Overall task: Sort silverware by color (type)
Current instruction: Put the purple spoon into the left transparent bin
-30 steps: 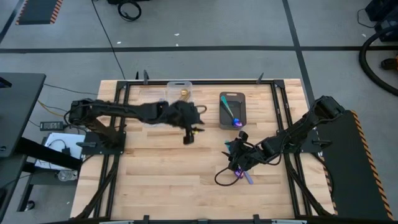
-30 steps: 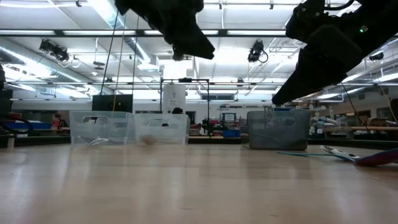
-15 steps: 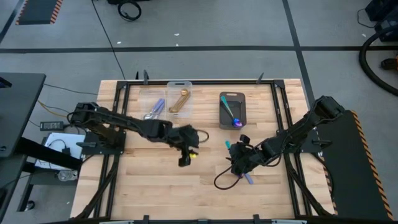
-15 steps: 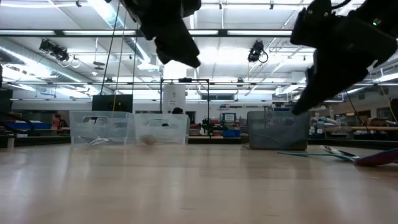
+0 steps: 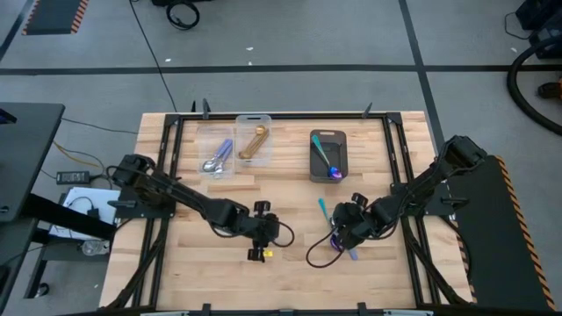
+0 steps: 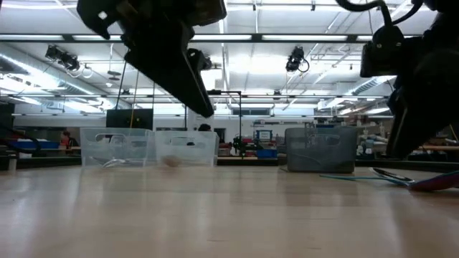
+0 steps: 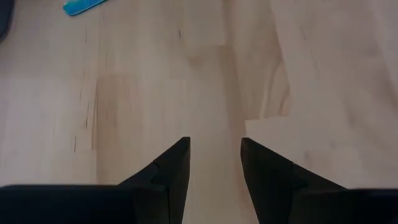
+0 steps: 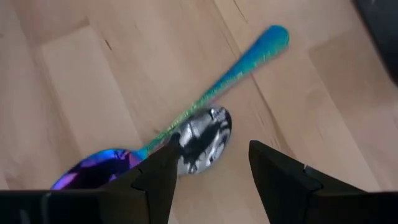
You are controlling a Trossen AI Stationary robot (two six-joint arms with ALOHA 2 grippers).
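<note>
The right gripper is held with jaws apart and empty above a silver spoon bowl and a blue-purple, teal-handled spoon, whose handle points toward 11 o'clock. The left gripper, parted and empty, is poised over bare tabletop.

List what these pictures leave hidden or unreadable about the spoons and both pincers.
- High view: the loose spoons lie partly under the right pincer, so their count is unclear.
- Right wrist view: the silver spoon's bowl shows, but its handle runs behind the pincer's finger.
- Low view: contents of the clear bins are just a smudge, too small to identify.
- Left wrist view: the left pincer stands open over bare wood; only a teal handle tip shows, cut by the edge.
</note>
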